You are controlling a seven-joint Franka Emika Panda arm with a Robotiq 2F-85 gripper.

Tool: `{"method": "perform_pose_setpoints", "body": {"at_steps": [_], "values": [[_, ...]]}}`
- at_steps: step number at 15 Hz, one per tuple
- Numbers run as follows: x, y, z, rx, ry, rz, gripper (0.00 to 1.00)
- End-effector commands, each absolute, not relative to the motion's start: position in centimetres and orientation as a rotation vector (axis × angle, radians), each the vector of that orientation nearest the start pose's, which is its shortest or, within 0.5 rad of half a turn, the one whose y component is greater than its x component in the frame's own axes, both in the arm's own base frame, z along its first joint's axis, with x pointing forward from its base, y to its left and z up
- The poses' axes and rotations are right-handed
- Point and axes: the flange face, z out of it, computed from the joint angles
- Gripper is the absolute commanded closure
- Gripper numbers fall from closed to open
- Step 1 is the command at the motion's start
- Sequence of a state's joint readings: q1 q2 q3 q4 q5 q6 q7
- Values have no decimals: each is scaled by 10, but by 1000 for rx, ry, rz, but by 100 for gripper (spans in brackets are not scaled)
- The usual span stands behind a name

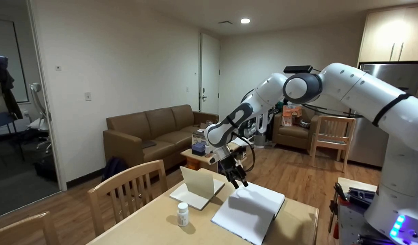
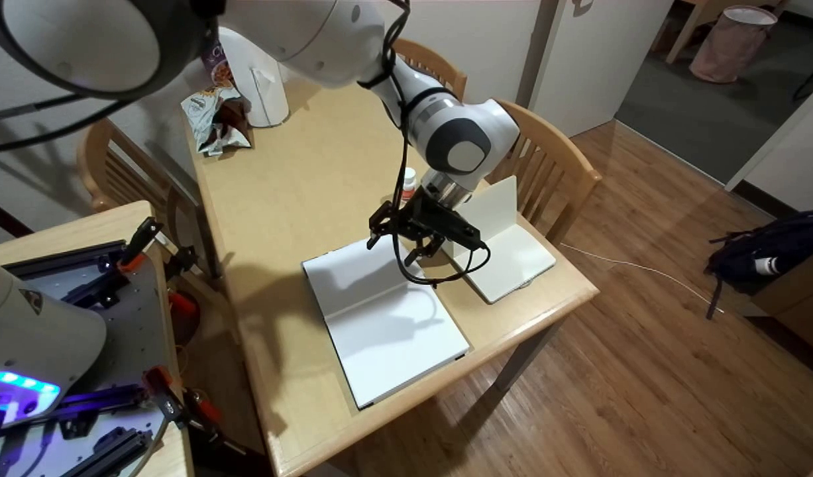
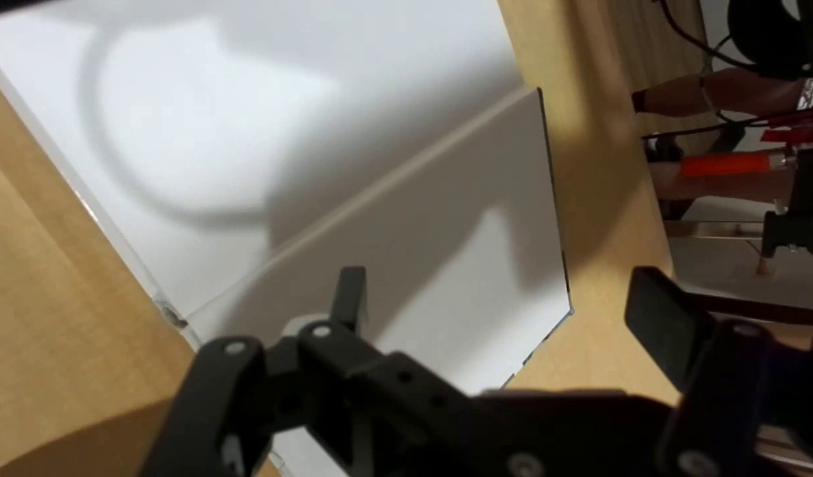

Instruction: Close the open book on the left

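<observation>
The large book (image 1: 251,211) lies open and flat on the table with blank white pages up; it shows in both exterior views (image 2: 393,331). In the wrist view the book (image 3: 406,265) shows its crease running diagonally and a thin blue cover edge at one corner. The printed cover is face down and hidden. My gripper (image 1: 241,185) is open and empty above the book, also in an exterior view (image 2: 390,254). In the wrist view the gripper (image 3: 502,298) has one finger over the page and one past the book's edge, over the table.
A smaller cream book (image 1: 197,189) stands half open beside the large book. A white bottle (image 1: 183,215) is near it. A snack bag (image 2: 215,119) and a white upright object (image 2: 264,93) stand at a table end. Wooden chairs (image 2: 545,165) line the table.
</observation>
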State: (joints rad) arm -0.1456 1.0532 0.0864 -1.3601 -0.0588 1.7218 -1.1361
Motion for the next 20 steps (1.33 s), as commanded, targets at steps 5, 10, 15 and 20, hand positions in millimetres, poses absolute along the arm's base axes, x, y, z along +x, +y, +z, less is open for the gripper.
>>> {"method": "perform_pose_setpoints", "body": {"at_steps": [5, 10, 15, 20], "values": [[632, -49, 47, -2203, -1349, 782, 0], [629, -45, 46, -2118, -1367, 740, 0], [613, -35, 49, -1883, -1367, 757, 0], [606, -40, 55, -1796, -1375, 883, 0]]}}
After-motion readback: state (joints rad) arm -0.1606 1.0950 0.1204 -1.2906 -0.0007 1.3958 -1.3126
